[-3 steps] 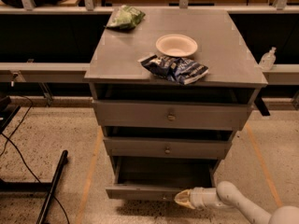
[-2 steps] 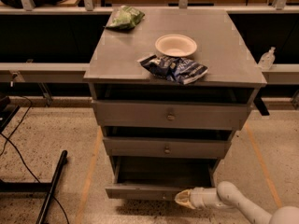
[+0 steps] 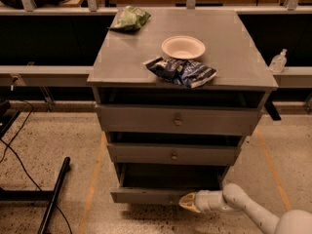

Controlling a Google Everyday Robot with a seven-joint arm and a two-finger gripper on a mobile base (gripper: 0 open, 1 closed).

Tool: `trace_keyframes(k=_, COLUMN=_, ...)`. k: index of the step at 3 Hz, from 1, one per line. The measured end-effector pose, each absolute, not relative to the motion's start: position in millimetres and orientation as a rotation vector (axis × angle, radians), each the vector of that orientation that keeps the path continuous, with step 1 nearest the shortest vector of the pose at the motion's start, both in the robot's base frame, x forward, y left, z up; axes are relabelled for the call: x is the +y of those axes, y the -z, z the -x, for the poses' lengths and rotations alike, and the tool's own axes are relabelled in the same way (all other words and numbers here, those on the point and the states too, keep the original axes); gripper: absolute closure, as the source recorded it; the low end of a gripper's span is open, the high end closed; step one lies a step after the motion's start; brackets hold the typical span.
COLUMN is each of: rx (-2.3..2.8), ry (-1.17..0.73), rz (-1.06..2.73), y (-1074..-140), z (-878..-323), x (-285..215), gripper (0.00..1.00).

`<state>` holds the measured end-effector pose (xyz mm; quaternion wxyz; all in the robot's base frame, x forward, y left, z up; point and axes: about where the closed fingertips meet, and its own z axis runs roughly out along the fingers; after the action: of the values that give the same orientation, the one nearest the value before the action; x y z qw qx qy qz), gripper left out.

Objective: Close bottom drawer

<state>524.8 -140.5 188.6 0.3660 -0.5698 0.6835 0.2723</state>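
The bottom drawer is the lowest grey drawer of the cabinet. It stands pulled out, with its dark inside showing above its narrow front panel. My gripper reaches in from the lower right on a white arm. Its tip is against the right part of the drawer's front panel, near the middle knob, which shows just left of it.
The mid-sized drawer and the top drawer sit above it, both slightly out. On the cabinet top lie a white bowl, a blue snack bag and a green bag. A black bar and cables lie on the floor at left.
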Motion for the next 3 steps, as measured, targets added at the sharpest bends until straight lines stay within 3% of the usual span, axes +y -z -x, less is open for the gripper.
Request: trace_keyframes(k=3, rx=1.734, ry=-0.673, rz=1.489, y=-202, z=-562, x=-123, gripper=1.00)
